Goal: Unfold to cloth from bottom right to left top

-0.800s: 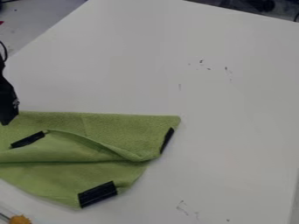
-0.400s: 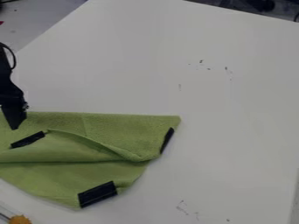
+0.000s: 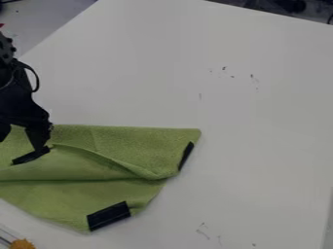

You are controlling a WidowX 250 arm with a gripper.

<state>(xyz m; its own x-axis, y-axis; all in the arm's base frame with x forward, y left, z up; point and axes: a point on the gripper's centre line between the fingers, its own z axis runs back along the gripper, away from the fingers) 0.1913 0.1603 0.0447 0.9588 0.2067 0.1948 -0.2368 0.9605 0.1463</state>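
The black gripper [image 3: 21, 141] is at the left edge, over the upper left part of the green cloth [image 3: 137, 146]. Its two fingers stand apart, so it is open, and I see no cloth between them. The right finger's tip is just above a black strip [image 3: 30, 155] on the cloth. Folds run across the cloth toward its right side, and part of it runs out of view at the left. Another black strip [image 3: 108, 216] lies at the cloth's lower corner, and a narrow one [image 3: 186, 155] is along its right edge.
The cloth lies on a white table [image 3: 260, 121] with small dark marks at the upper right and near the bottom. An orange item [image 3: 22, 243] shows at the lower left corner. Dark objects are beyond the table's far edge.
The gripper has moved right from the left edge, bringing both fingers and more of the arm into view. The cloth has not moved.
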